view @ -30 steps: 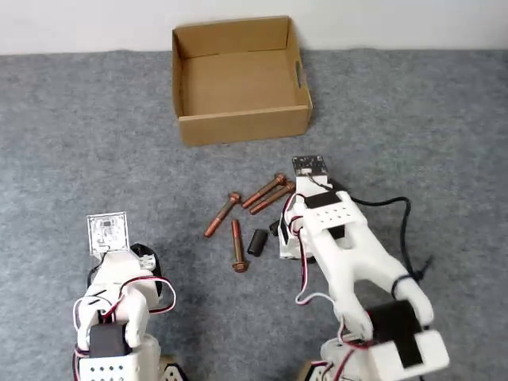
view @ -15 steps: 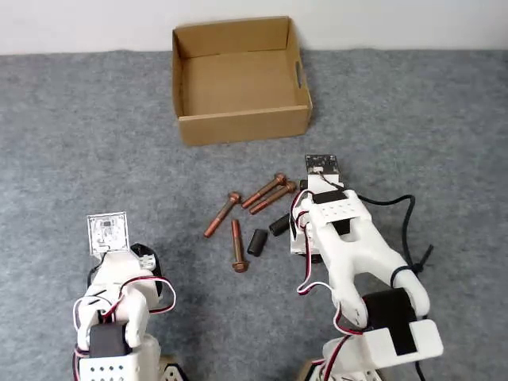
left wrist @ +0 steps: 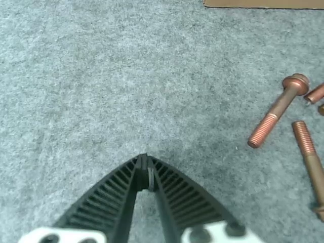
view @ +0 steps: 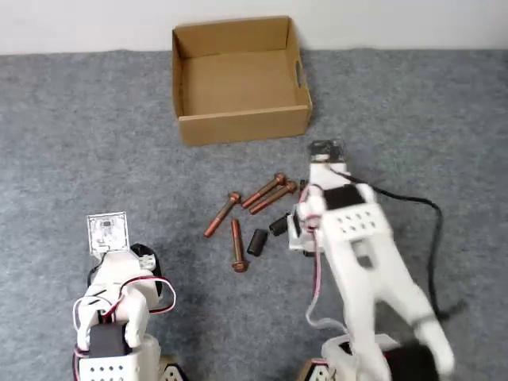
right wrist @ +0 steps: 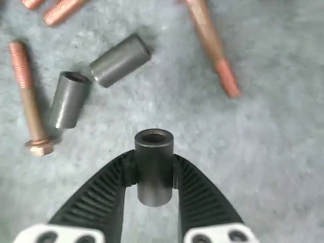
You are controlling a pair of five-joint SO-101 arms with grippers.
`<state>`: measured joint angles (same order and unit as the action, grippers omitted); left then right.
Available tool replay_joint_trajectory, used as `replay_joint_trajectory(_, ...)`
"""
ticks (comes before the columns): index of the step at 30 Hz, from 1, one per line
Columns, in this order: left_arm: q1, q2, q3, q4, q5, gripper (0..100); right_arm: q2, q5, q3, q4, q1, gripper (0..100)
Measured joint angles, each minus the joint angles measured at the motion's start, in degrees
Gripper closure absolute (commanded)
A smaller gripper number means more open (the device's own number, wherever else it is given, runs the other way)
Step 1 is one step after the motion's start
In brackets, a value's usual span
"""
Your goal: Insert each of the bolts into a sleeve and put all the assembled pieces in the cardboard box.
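My right gripper [right wrist: 153, 163] is shut on a dark upright sleeve [right wrist: 154, 148], held above the grey carpet. Beneath it lie two loose sleeves [right wrist: 120, 59] [right wrist: 68, 99] and copper bolts [right wrist: 30, 98] [right wrist: 210, 45]. From above, several bolts [view: 222, 214] [view: 236, 244] [view: 264, 190] and the two loose sleeves [view: 257, 241] [view: 278, 225] are grouped at the middle, just left of the right arm [view: 353, 230]. The open cardboard box [view: 242, 125] stands at the back. My left gripper [left wrist: 145, 167] is shut on nothing, low over bare carpet, with two bolts [left wrist: 277, 117] [left wrist: 311, 167] off to its side.
The left arm [view: 119, 278] sits folded at the front left, apart from the parts. A black cable [view: 413, 202] trails to the right of the right arm. Grey carpet [view: 95, 143] stretches bare on the left and on the far right.
The right arm has risen a little. The left arm has not moved.
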<state>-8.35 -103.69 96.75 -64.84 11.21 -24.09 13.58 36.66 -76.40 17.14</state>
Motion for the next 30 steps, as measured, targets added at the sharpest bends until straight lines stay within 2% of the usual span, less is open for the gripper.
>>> replay_joint_trajectory(4,0.0,0.0,0.0,0.0,0.0,100,-13.01,0.26,0.0,-5.1,0.09,99.1)
replay_joint_trajectory(7,0.0,0.0,0.0,0.0,0.0,100,-20.66,3.69,0.0,-7.74,-0.44,99.1)
replay_joint_trajectory(17,0.0,0.0,0.0,0.0,0.0,100,-27.52,8.62,1.93,-17.93,-12.84,99.1)
replay_joint_trajectory(21,0.0,0.0,0.0,0.0,0.0,100,-29.36,8.79,3.08,-18.81,-17.85,99.1)
replay_joint_trajectory(30,2.99,0.0,0.0,0.0,0.0,99,-45.8,8.79,9.76,-18.81,-19.6,99.1)
